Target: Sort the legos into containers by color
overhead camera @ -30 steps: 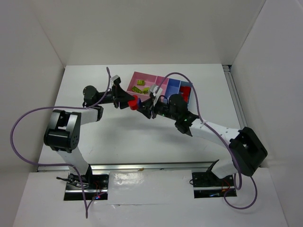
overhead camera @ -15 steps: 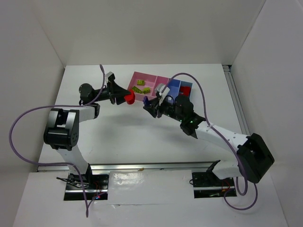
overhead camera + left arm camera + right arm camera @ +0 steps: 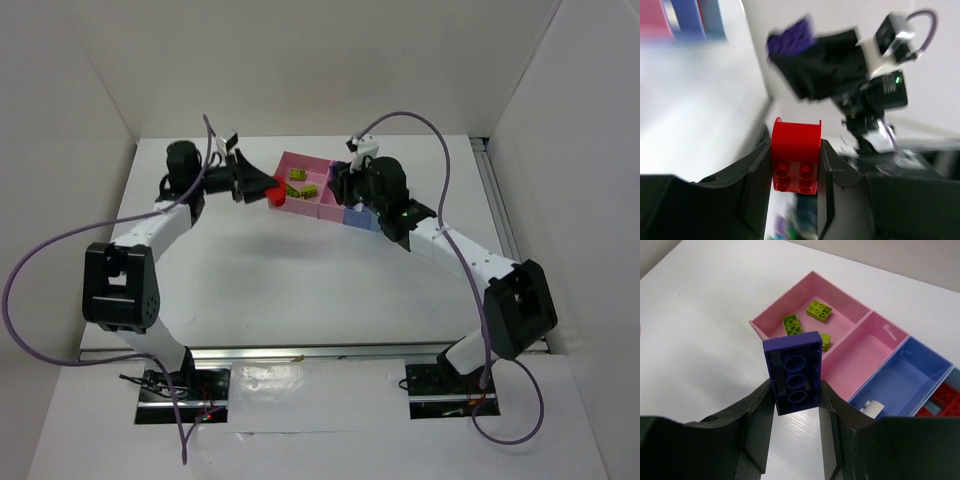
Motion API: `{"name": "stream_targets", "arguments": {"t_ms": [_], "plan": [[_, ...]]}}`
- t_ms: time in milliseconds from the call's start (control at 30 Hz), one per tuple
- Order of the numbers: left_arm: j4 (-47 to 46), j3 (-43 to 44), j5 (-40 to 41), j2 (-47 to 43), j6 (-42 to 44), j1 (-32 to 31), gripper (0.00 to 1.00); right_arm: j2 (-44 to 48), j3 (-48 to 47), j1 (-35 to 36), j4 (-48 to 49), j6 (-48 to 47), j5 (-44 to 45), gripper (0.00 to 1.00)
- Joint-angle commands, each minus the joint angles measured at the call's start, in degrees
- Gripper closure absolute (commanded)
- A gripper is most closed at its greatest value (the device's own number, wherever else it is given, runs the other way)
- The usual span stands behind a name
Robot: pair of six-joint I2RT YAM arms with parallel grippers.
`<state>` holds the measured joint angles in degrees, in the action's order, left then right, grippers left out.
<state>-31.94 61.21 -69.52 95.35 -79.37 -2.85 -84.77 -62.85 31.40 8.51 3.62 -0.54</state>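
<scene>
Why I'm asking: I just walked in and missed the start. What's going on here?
Lego sorting by colour is under way. The left gripper is shut on a red lego, beside the large pink bin in the top view. The right gripper is shut on a dark blue lego close to the same bin. Three lime-green legos already lie in that bin. Neither held lego has been placed yet.

Red legos partly off-frame
</scene>
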Motion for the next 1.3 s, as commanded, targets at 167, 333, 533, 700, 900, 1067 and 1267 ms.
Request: {"name": "stream_targets", "arguments": {"t_ms": [167, 333, 533, 700, 900, 1067, 1267], "plan": [[53.7, 17.6, 14.8, -4.3, 42.8, 0.0, 1.0, -12.8, -17.3, -1.2, -12.0, 11.2, 6.7, 0.8], [53.7, 15.5, 14.3, -4.3, 42.8, 0.0, 1.0, -22.5, -25.4, -1.7, -17.1, 13.3, 6.7, 0.8], [55.1, 15.0, 15.6, -6.1, 43.9, -0.7, 1.0, -26.4, -26.7, -2.7, -15.8, 17.6, 9.2, 0.77], [56.4, 14.5, 16.8, -6.6, 44.6, -1.2, 1.0, -26.9, -24.2, -3.4, -13.5, 18.9, 10.5, 0.71], [56.4, 14.5, 16.8, -6.6, 44.6, -1.8, 1.0, -29.0, -25.9, -4.0, -14.1, 19.4, 11.7, 0.52], [56.4, 14.5, 16.8, -6.1, 45.1, -2.3, 1.0, -30.7, -27.8, -4.0, -14.1, 19.4, 13.2, 0.28], [57.9, 17.1, 18.9, -4.9, 46.3, -4.3, 1.0, -26.3, -26.9, -4.0, -12.9, 18.4, 15.1, 0.27]]}}
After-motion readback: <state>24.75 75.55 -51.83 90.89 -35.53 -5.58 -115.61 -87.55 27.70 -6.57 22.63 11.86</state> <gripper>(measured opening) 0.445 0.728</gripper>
